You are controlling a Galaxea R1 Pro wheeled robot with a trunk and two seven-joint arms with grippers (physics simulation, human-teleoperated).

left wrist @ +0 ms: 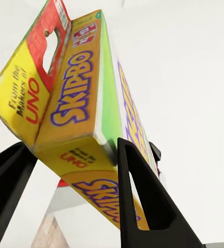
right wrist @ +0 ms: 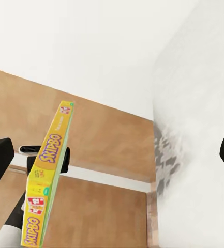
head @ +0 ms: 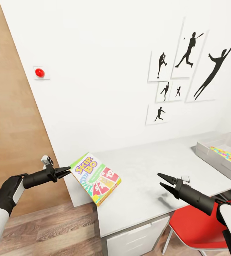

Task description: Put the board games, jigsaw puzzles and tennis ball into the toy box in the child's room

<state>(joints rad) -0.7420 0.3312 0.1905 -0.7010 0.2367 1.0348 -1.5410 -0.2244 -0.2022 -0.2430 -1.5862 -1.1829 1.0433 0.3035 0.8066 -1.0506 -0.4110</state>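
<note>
Skip-Bo box [head: 96, 178] is pinched at one corner by the left gripper [head: 66, 172], hanging tilted over the near-left end of the table [head: 147, 167]. Right gripper [head: 164, 180] hovers above the table, fingers spread, gripping nothing. The toy box [head: 215, 156] is cut off at the frame edge; a puzzle sheet [head: 225, 154] lies inside, plus something blue I can't make out.

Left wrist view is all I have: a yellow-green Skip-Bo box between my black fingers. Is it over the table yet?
Observer: Partly. In the head view the yellow-green Skip-Bo box hangs at the near left end of the pale grey table, part of it past the edge.
Operator: Where's the bin?
Observer: The light grey toy box sits at the table's far right end.
Operator: Anything in it?
Observer: A many-coloured puzzle sheet lies inside.
Operator: Right arm?
Observer: The right gripper is open, empty, above the table.
</note>
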